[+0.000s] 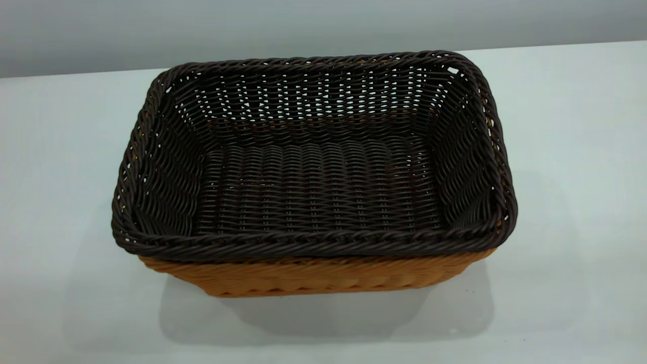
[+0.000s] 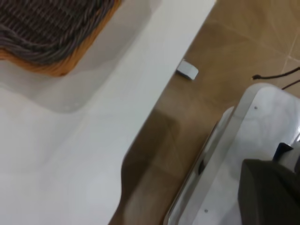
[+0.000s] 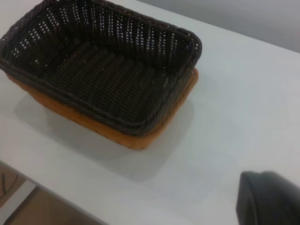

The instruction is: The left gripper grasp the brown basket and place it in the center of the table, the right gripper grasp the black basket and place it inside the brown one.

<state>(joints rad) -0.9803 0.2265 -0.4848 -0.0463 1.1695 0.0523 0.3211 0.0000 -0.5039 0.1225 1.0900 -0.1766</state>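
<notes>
The black basket (image 1: 318, 192) sits nested inside the brown basket (image 1: 313, 278) in the middle of the white table (image 1: 566, 202). Only the brown basket's front wall shows below the dark braided rim. Neither gripper appears in the exterior view. In the left wrist view, a dark part of the left gripper (image 2: 269, 192) shows well away from the table, with a corner of the black basket (image 2: 42, 28) and the brown basket (image 2: 61, 70) far off. The right gripper (image 3: 269, 199) hovers over bare table, apart from the stacked black basket (image 3: 103, 75) and brown basket (image 3: 140, 138).
The table's edge (image 2: 154, 93) runs beside a brown tiled floor (image 2: 225, 42). A small white object (image 2: 187, 70) and a black cable (image 2: 276, 75) lie on that floor. A white base plate (image 2: 262, 131) lies under the left arm.
</notes>
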